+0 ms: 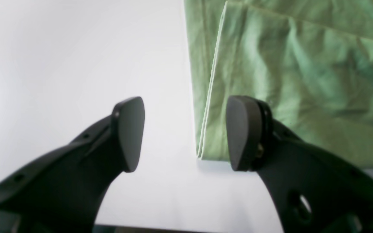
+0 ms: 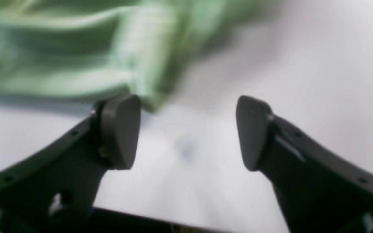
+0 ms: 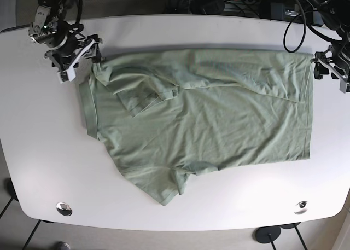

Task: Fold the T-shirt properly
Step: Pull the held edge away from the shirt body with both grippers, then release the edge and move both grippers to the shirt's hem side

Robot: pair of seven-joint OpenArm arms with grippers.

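The green T-shirt (image 3: pixel 219 113) lies spread on the white table (image 3: pixel 49 168), its upper part folded down over the body and one sleeve (image 3: pixel 164 187) sticking out toward the front edge. My left gripper (image 3: pixel 319 67) hovers open at the shirt's far right corner. In the left wrist view the hemmed corner (image 1: pixel 202 152) of the T-shirt (image 1: pixel 303 81) sits between the open left gripper's (image 1: pixel 186 134) two fingers. My right gripper (image 3: pixel 89 56) is open at the shirt's far left corner. The right wrist view is blurred, with the T-shirt (image 2: pixel 76 48) just beyond the right gripper (image 2: pixel 188 132). Neither holds cloth.
Cables and power strips (image 3: pixel 246 1) lie behind the table's far edge. Two round metal fittings (image 3: pixel 63 208) (image 3: pixel 300 207) sit near the front corners. The ribbed collar (image 3: pixel 88 110) edges the shirt's left side.
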